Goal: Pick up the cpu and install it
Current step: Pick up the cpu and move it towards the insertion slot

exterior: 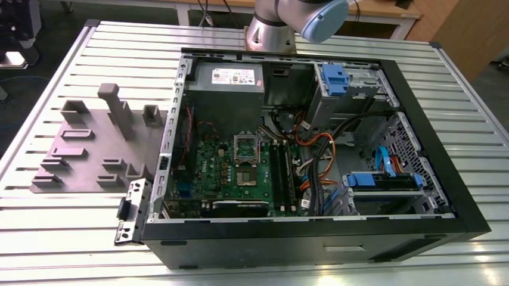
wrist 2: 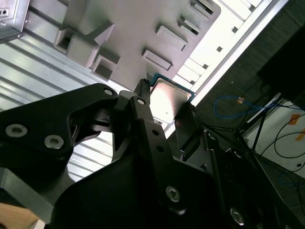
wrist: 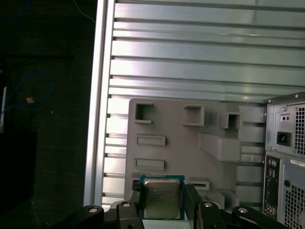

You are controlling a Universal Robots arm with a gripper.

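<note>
The cpu [wrist: 162,197] is a small flat square chip with a dull silver top and a blue-green rim. It sits clamped between the two black fingers of my gripper [wrist: 162,204], which is shut on its edges. In the second wrist view the cpu [wrist 2: 167,99] shows past the gripper [wrist 2: 167,103], held in the air above the grey slotted fixture plate [wrist 2: 138,28]. In the exterior view the open computer case [exterior: 445,196] lies on the table, with the green motherboard [exterior: 219,173] and its shiny socket frame [exterior: 245,149] inside.
The grey fixture plate [exterior: 87,155] with raised blocks lies at the exterior view's left of the case, on the ribbed metal table [exterior: 71,238]. The arm's base [exterior: 275,27] stands behind the case. The case's rear panel [wrist: 286,157] borders the plate. Cables and drive bays fill the case's right half.
</note>
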